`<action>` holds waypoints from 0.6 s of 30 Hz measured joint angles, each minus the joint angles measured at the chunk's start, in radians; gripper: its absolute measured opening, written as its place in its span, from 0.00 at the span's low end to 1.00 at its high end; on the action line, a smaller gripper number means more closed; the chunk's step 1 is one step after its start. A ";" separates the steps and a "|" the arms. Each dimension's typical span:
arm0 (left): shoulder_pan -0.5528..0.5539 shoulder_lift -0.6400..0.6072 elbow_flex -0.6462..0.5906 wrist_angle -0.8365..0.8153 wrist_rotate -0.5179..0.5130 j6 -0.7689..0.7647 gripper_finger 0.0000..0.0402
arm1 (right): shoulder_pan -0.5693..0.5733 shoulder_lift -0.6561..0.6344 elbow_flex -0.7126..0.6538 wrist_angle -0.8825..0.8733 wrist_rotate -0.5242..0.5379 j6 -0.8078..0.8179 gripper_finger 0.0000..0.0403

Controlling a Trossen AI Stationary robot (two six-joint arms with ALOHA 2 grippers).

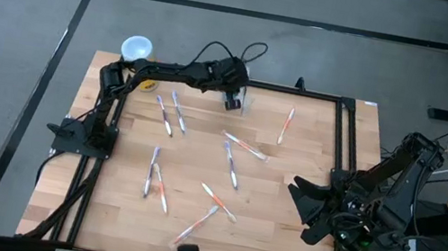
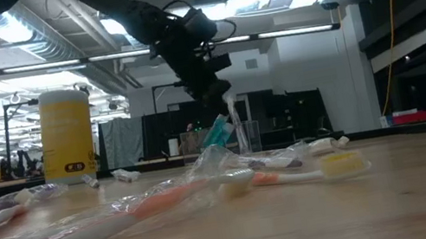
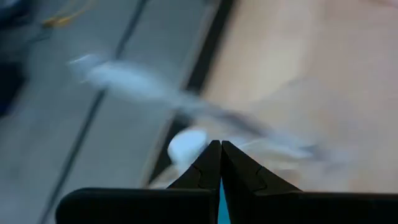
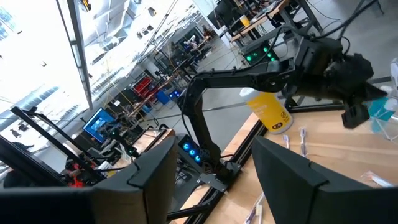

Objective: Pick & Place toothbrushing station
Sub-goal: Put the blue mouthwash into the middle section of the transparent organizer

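- Directly beneath the left pincer [image 1: 232, 101], at the desk's far edge, stands the toothbrushing station [image 1: 239, 103], a small clear plastic holder that is hard to make out from above.
- From desk level, the toothbrushing station shows as a see-through box just below the pincer's tip, with a teal item at the fingers that I cannot identify.
- Left pincer: fingers pressed together, nearly shut; whether they pinch a wall of the holder or something in it, I cannot tell.
- Judging by its look, the holder is light, stiff and slick, with thin walls that could crack or slip; a grip across one upright wall near a corner seems safest.
- Nearer than the pincer, wrapped toothbrushes [image 1: 233, 165] lie scattered over the wooden desk [image 1: 301, 211].
- To the pincer's side, at the far left corner, stands a yellow canister [image 2: 65, 135] with a white top.
- Right pincer [image 1: 305, 214]: well apart at the desk's right edge, fingers about half open, holding nothing, waiting.
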 joint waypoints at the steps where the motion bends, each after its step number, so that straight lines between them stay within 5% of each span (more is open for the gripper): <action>1: 0.006 0.000 0.000 -0.003 -0.036 0.003 0.01 | 0.000 0.000 0.000 0.000 0.000 0.000 0.53; 18: -0.002 -0.039 -0.001 -0.078 0.028 -0.084 0.01 | 0.000 0.000 0.000 -0.007 0.000 0.004 0.53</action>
